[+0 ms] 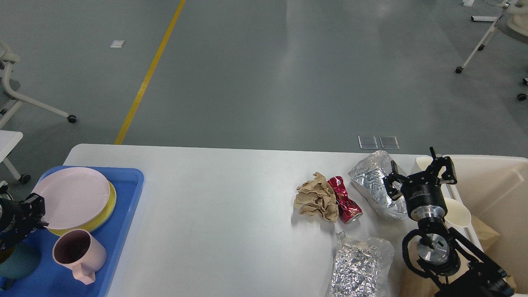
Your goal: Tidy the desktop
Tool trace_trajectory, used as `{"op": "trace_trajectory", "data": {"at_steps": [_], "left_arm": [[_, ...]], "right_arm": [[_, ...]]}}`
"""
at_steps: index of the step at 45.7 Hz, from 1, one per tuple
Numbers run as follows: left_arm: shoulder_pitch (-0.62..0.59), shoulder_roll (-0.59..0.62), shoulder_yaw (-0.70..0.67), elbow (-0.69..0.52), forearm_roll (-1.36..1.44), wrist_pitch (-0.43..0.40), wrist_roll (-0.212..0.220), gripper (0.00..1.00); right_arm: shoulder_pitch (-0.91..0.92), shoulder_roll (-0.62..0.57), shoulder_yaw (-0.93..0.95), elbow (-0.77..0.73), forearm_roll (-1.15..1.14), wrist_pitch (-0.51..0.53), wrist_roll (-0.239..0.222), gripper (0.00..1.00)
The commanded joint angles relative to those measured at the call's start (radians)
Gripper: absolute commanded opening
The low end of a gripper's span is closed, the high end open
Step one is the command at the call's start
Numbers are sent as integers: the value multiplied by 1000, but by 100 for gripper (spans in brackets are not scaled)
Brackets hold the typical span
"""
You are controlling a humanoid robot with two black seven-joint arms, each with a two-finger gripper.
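A wide, smooth white bench (214,214) with rounded corners fills the lower half of the frame, with grey floor beyond it.

From the lower right corner, a black jointed arm rises to the right claw (418,173), which points up and away at the right edge of the bench. Its two black fingers stand spread apart, holding nothing. At the lower left edge, the left arm enters low, and the left claw (35,212) sits at the near rim of a round pale pink plate (72,197). It is too dark and close to the frame edge to tell whether it is pinched on the plate.

At lower left, one blue plastic tray (123,206) lies on the bench. It carries two plates, the pink one stacked over a yellow plate (108,206), and two cups: one ribbed pink mug (76,253) and one dark teal cup (18,264), partly cut off by the frame.

In the right half of the bench lie one crumpled brown paper wad (317,201), one crushed red drink can (345,199) touching it, and two crinkled silver foil bags (375,187), one behind the right claw and one at the bottom edge. The can's printing is unreadable.

At far right stands one cream rectangular bin (495,181) holding pale paper scraps.
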Motion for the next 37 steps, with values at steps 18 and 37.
{"op": "trace_trajectory", "data": {"at_steps": [18, 37], "left_arm": [[0, 0, 0, 2, -4, -9, -1, 0], [3, -4, 3, 3, 9, 121, -8, 90]], "right_arm": [[0, 0, 0, 1, -1, 0, 0, 100], [0, 0, 0, 1, 1, 0, 0, 100]]}}
